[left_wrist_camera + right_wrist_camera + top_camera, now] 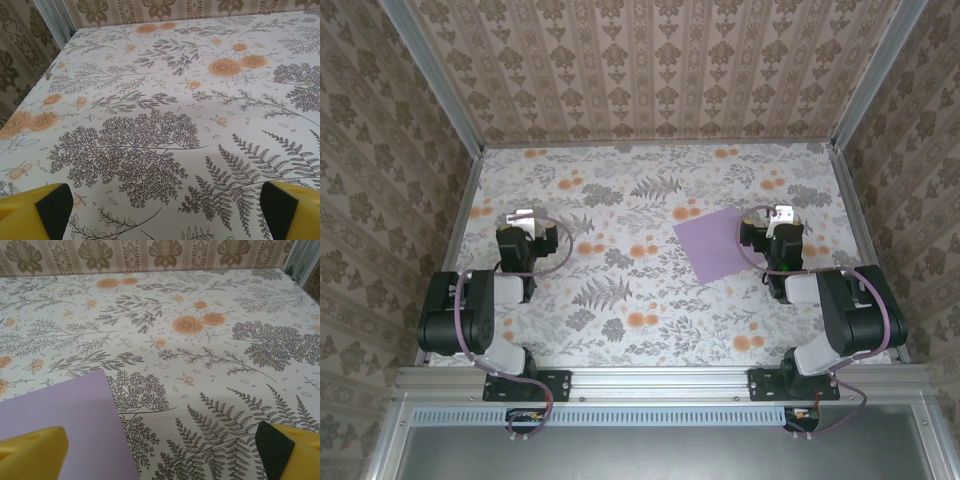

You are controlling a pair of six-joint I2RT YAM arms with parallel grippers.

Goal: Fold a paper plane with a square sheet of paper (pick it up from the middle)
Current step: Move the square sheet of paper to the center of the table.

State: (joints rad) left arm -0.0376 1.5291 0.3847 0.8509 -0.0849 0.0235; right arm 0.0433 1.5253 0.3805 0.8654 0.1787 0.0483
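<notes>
The square sheet of paper (720,243) is plain lavender and lies flat and unfolded on the floral tabletop (620,190), right of centre, turned slightly off square. My right gripper (780,216) stands open just right of the sheet's right edge. In the right wrist view the sheet (65,415) fills the lower left, part of it under the left yellow finger (35,452), and the right gripper (160,455) has both sheet and tabletop in view between its tips. My left gripper (523,217) is open at the far left over bare table, and in its wrist view the left gripper (167,212) holds nothing.
Patterned walls close off the table at the back and both sides, with metal frame posts (440,90) at the corners. A metal rail (650,378) runs along the near edge by the arm bases. Open tabletop lies between the two grippers.
</notes>
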